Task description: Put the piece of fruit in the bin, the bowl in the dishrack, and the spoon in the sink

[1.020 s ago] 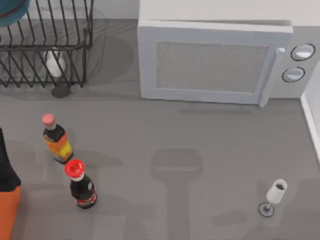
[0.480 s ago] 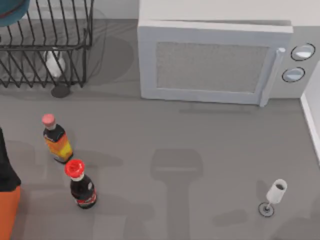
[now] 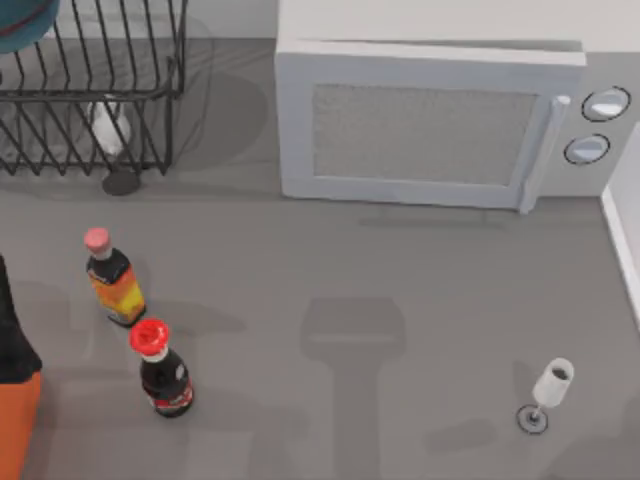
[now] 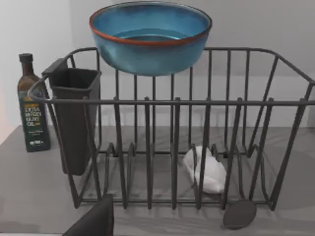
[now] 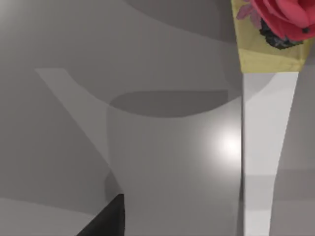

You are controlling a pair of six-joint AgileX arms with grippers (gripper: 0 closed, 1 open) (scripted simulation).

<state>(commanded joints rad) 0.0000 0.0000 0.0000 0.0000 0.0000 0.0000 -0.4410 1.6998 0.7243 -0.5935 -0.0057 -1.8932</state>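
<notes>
The teal-blue bowl point(image 4: 150, 37) with its reddish rim line sits high at the back of the black wire dishrack point(image 4: 172, 147), level with the top rail. From above, only an edge of the bowl point(image 3: 20, 25) shows, over the dishrack point(image 3: 90, 90) at the table's far left. The orange bin point(image 3: 15, 420) with its black top stands at the front left. The sink's pale rim point(image 3: 622, 240) runs along the right edge. A dark finger point(image 4: 93, 222) of my left gripper points at the rack. My right gripper's finger point(image 5: 106, 219) hovers over grey surface. The fruit and spoon are out of view.
A white microwave point(image 3: 430, 125) fills the back middle. Two bottles point(image 3: 112, 280) point(image 3: 160, 370) stand front left and a wine glass point(image 3: 548, 390) front right. The rack holds a black cutlery holder point(image 4: 74, 123) and a white glass point(image 4: 206, 169). An oil bottle point(image 4: 32, 105) stands beside it.
Only the shadows near the wine glass at the front right have slid slightly toward the table's front edge. No object has moved.
</notes>
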